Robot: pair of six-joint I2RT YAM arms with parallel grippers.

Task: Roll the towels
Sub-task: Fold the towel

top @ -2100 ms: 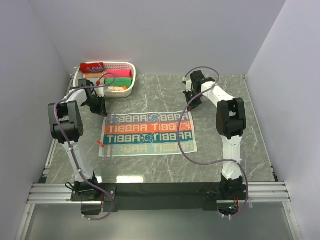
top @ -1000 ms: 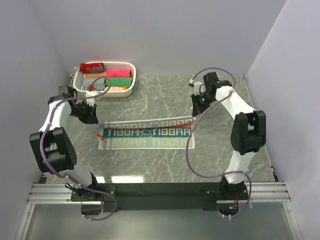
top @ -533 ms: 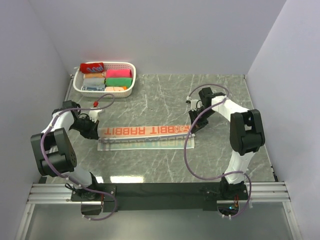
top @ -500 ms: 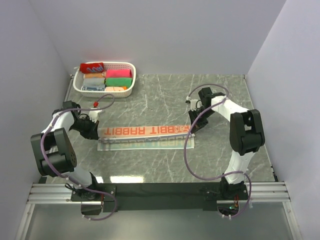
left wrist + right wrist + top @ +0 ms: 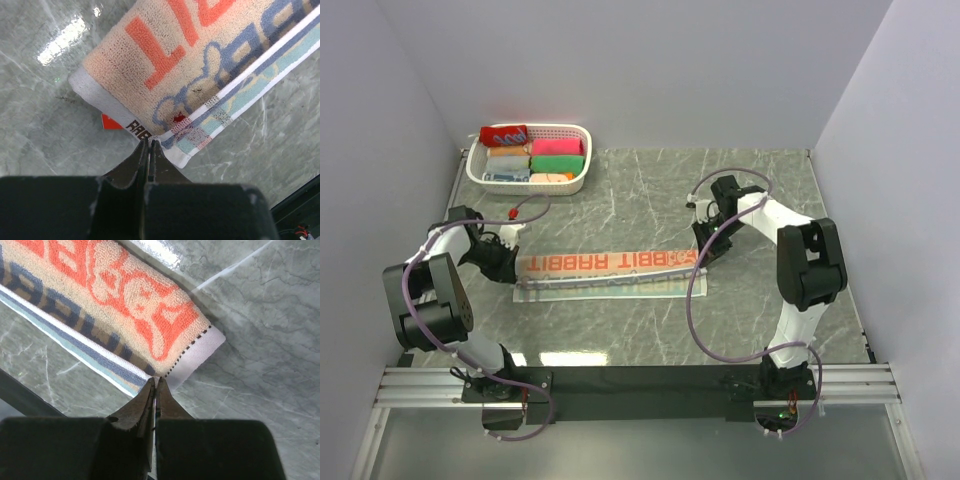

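The cream towel (image 5: 605, 264) with orange-red letters and teal stripes lies folded lengthwise as a long narrow strip across the middle of the table. My left gripper (image 5: 504, 263) is at the strip's left end, its jaws shut on the corner of the towel's upper layer (image 5: 165, 75), tips at the edge (image 5: 150, 142). The right gripper (image 5: 703, 251) is low at the right end, shut on the corner of the same layer (image 5: 125, 295), with its tips (image 5: 155, 380) pinching the hem. A red towel (image 5: 505, 135) sits rolled on the basket's left end.
A white basket (image 5: 583, 155) at the back left holds several rolled towels in green, pink and orange. A small red tag (image 5: 111, 122) sticks out from under the strip's left end. Grey walls close in the marble table on three sides.
Both grippers carried the towel's far edge toward the near side and down, folding it over itself into a narrow strip. In the last half second they barely moved.
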